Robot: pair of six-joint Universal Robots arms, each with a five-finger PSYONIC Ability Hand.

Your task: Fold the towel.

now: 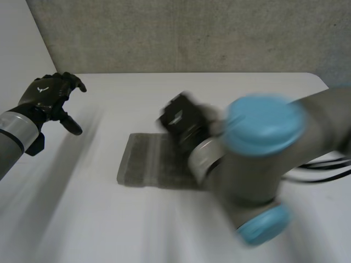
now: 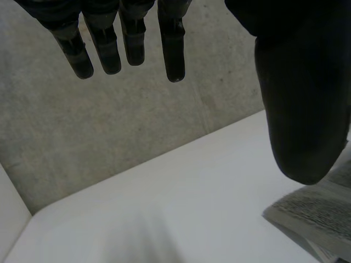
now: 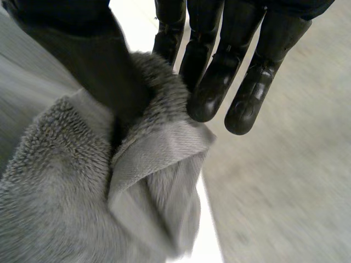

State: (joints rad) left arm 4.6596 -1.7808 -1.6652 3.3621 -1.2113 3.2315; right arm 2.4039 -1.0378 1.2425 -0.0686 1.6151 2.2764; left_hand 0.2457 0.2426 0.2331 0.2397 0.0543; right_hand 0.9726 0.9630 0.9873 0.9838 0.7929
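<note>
The terry towel (image 1: 143, 161), likely soft and limp, is best held by corners: the right hand (image 3: 214, 87) pinches its two o'clock corner, the left hand (image 1: 48, 97) hangs spread and empty at ten o'clock.

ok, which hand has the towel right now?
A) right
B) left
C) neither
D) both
A: the right hand pinches a fold of the towel between thumb and fingers, while the left hand hangs open, well apart from the towel.
</note>
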